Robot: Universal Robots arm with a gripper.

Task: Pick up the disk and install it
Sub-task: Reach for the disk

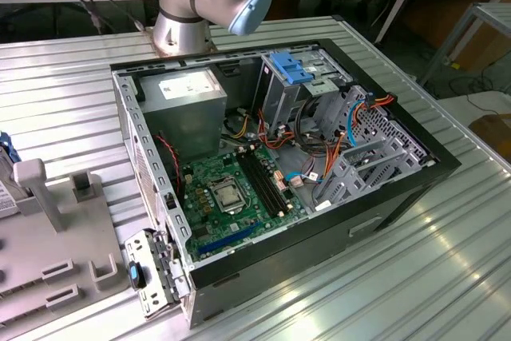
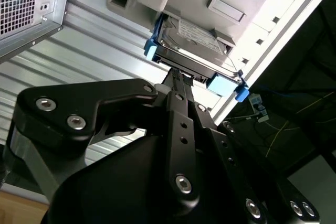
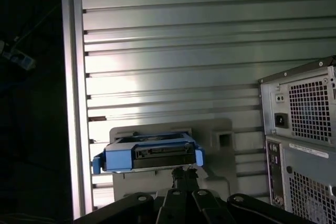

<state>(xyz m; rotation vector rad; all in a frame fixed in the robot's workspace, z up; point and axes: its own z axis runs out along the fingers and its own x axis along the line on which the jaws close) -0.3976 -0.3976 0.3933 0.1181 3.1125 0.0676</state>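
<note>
- Running just beside the grey fixture (image 3: pixel 220 129) is the edge of the ribbed metal table (image 3: pixel 184 51), with darkness beyond it (little margin on that side).
- Bare table lies open between the fixture and the computer case (image 3: pixel 304 129), whose vented rear panel stands well apart from the disk (image 3: pixel 149 153).
- The disk, blue rails at both ends, sits over the fixture.
- In both wrist views the gripper (image 3: pixel 184 171) reaches the middle of the disk's near edge; whether it is clamped there or only touching cannot be told.
</note>
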